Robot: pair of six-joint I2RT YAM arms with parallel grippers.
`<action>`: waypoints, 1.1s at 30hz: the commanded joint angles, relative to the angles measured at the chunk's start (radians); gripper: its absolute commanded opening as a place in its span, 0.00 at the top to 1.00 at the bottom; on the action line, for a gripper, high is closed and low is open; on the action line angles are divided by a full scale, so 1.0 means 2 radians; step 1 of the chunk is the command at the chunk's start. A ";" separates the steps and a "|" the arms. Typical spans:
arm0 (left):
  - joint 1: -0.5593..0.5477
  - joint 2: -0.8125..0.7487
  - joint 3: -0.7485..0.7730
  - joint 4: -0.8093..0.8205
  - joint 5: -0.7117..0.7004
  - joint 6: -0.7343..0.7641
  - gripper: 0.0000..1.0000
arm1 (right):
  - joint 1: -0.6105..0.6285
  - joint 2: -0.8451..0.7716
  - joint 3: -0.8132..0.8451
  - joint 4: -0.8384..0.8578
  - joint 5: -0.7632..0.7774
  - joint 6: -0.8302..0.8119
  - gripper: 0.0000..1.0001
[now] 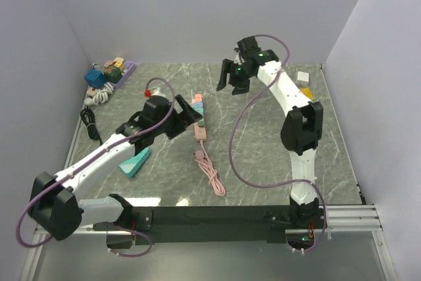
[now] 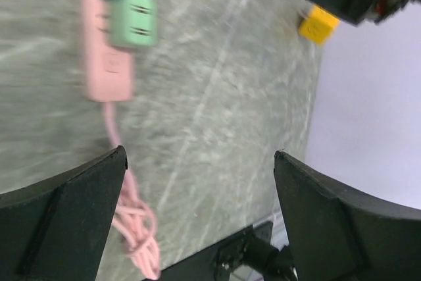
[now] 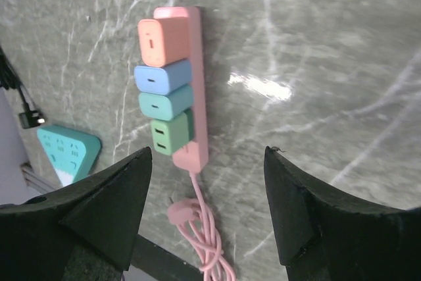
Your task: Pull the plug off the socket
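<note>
Tabletop [image 3: 329, 64] glossy marble-look; pink power strip [image 3: 198, 83] smooth plastic (matt).

Pink power strip [image 3: 199, 83]: flat on grey marbled surface [image 3: 329, 51]. Four block plugs seated in row along it, side by side: salmon plug [image 3: 154, 42], blue plug [image 3: 161, 78], teal plug [image 3: 164, 104], green plug [image 3: 170, 136] nearest cord end. Pink cord [image 3: 200, 238] loosely bundled beyond strip, lying on surface.
</note>
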State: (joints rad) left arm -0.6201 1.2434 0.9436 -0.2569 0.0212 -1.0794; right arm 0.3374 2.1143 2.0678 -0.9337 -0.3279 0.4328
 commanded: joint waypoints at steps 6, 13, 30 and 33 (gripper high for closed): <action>0.091 -0.101 -0.076 -0.013 -0.004 0.001 0.01 | 0.082 0.089 0.128 -0.026 0.073 -0.005 0.24; 0.101 -0.142 -0.123 -0.020 0.001 -0.006 0.01 | 0.125 0.120 0.133 0.043 0.155 -0.014 0.23; 0.103 -0.211 -0.193 -0.037 0.012 -0.029 0.01 | 0.138 0.215 0.170 0.085 0.199 0.018 0.66; 0.103 -0.204 -0.202 -0.027 0.019 -0.021 0.01 | 0.137 0.218 0.170 0.085 0.191 0.020 0.83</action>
State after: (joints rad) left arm -0.4191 0.8341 0.5564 -0.3374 0.0322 -1.1297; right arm 0.6109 2.5294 2.3974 -0.8120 0.0486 0.4671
